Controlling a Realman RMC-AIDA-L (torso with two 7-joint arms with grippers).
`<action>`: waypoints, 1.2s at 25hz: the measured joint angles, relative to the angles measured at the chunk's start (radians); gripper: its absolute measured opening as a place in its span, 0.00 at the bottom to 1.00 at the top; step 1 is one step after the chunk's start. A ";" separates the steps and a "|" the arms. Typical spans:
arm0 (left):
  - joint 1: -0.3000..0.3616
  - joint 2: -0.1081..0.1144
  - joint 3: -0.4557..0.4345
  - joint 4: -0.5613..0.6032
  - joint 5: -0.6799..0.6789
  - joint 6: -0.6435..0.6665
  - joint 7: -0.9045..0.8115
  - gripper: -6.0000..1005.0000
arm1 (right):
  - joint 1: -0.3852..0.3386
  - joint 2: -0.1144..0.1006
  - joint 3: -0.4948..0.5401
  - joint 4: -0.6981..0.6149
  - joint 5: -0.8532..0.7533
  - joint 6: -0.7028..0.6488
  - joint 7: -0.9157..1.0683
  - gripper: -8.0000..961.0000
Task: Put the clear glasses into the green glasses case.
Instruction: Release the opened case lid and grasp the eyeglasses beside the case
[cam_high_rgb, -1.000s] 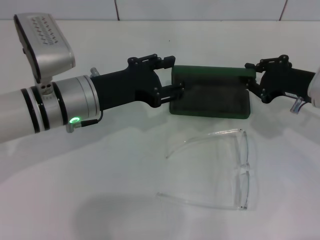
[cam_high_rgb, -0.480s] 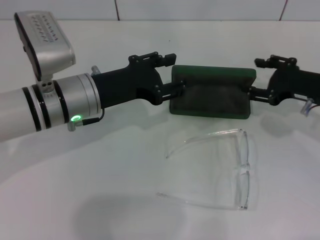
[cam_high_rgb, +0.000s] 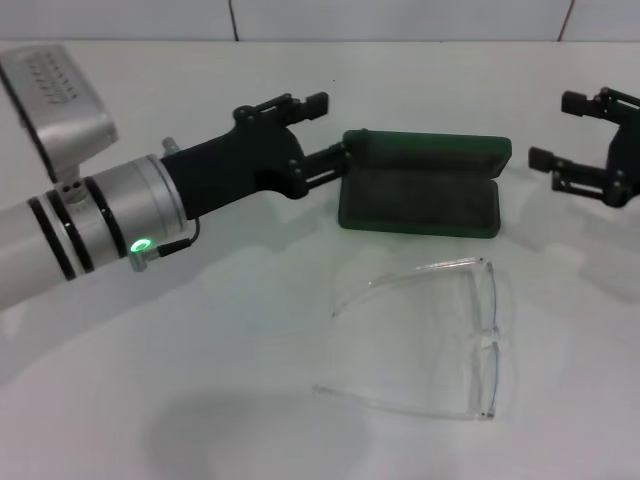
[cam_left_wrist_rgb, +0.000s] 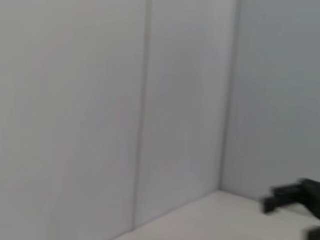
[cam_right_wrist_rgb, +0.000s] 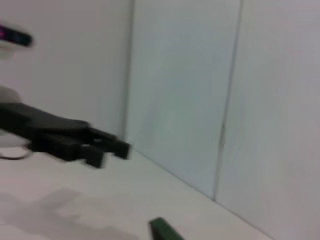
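The green glasses case (cam_high_rgb: 420, 195) lies open in the middle of the table, its dark inside facing me. A corner of the case (cam_right_wrist_rgb: 164, 230) also shows in the right wrist view. The clear glasses (cam_high_rgb: 485, 335) rest on the table in front of the case, arms unfolded and pointing left. My left gripper (cam_high_rgb: 330, 128) is open at the case's left end, its lower finger (cam_high_rgb: 325, 168) at or just short of that end's corner. My right gripper (cam_high_rgb: 555, 130) is open to the right of the case, a short gap away from it.
White table with a pale panelled wall behind. The left arm's thick silver and black forearm (cam_high_rgb: 90, 215) stretches across the left half of the table. The right wrist view shows the left gripper (cam_right_wrist_rgb: 75, 140) farther off; the left wrist view shows the right gripper (cam_left_wrist_rgb: 295, 197).
The right gripper has drawn away from the case's end, off to the right; the left one has moved only slightly to the left. The case and glasses stay put.
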 joint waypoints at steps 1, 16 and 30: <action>0.000 0.000 0.000 -0.022 -0.032 0.003 0.019 0.68 | -0.008 0.000 0.001 -0.027 -0.019 -0.020 0.026 0.78; 0.037 0.003 -0.014 -0.194 -0.232 0.132 0.191 0.68 | 0.099 0.036 -0.035 -0.586 -0.636 -0.490 0.273 0.79; 0.082 0.002 -0.042 -0.220 -0.248 0.214 0.181 0.68 | 0.346 0.062 -0.349 -0.703 -1.000 -0.502 0.397 0.77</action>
